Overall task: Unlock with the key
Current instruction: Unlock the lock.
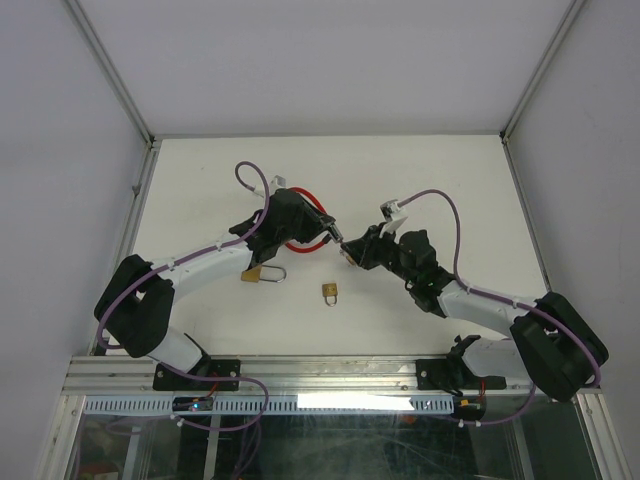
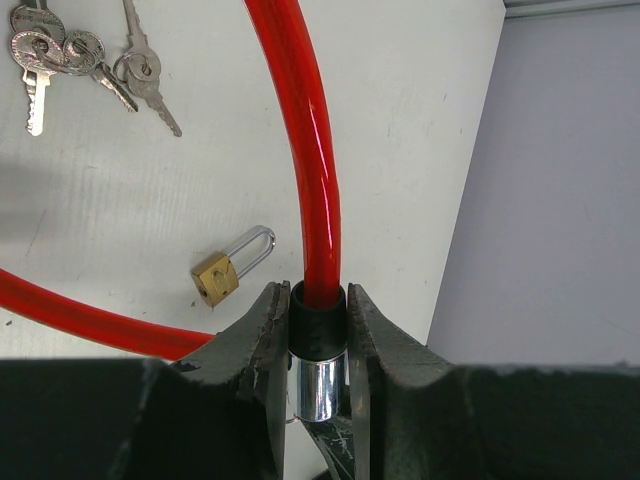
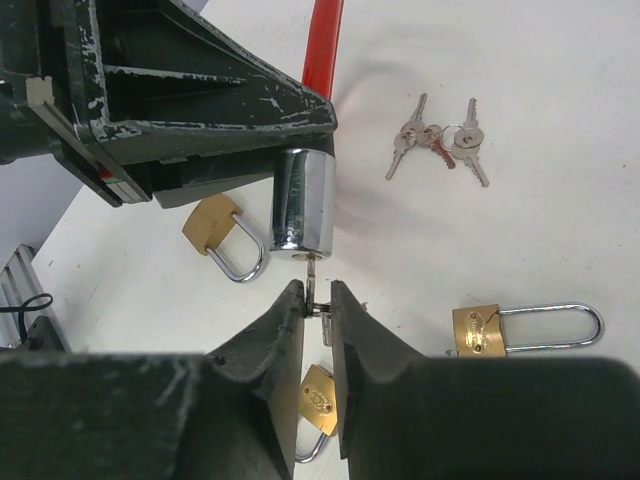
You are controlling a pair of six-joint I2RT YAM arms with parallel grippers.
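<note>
A red cable lock (image 2: 315, 150) ends in a chrome cylinder (image 3: 303, 210). My left gripper (image 2: 318, 300) is shut on the black collar and chrome cylinder (image 2: 318, 385) and holds them above the table. In the top view the two grippers meet at mid-table, the left gripper (image 1: 320, 232) facing the right gripper (image 1: 345, 250). A small key (image 3: 312, 275) sticks into the cylinder's end face. My right gripper (image 3: 318, 298) is closing on that key's head, with a key ring between the fingers.
Brass padlocks lie on the white table: one (image 3: 220, 232) under the cylinder, one (image 3: 490, 328) to the right, one (image 3: 318, 400) beneath my right fingers. A bunch of spare keys (image 3: 437, 140) lies farther off. Grey walls (image 1: 60, 150) enclose the table.
</note>
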